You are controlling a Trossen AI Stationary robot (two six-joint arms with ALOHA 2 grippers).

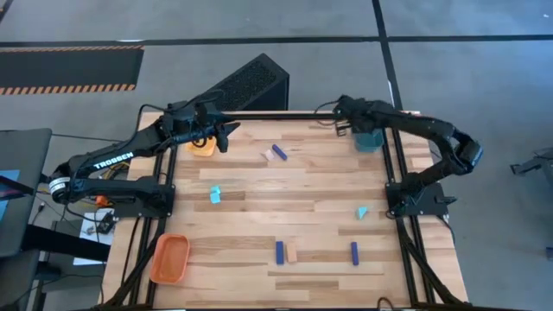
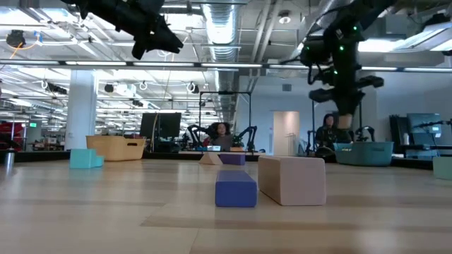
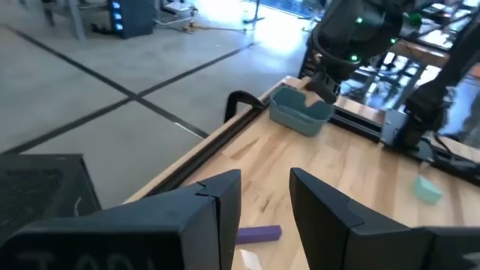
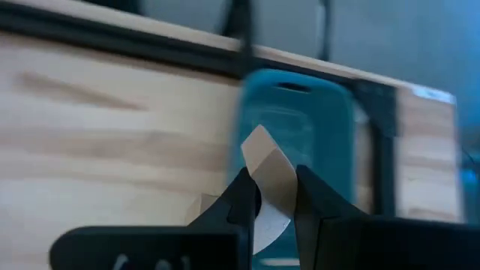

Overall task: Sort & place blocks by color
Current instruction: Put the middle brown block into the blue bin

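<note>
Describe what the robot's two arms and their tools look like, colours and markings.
Both arms are dark, near-black jointed links. The left arm carries white TROSSEN lettering; the right arm shows none here. Black cables run at each base. The left tool has two angular, wedge-shaped black fingers. Green lights glow on the right arm's wrist in the low view.

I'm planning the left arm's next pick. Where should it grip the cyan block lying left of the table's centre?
Probably from straight above, the left end effector closing across the cyan block's narrow width. The block lies flat on bare table, with a second cyan block right against it, so that side is not free for a finger.
</note>
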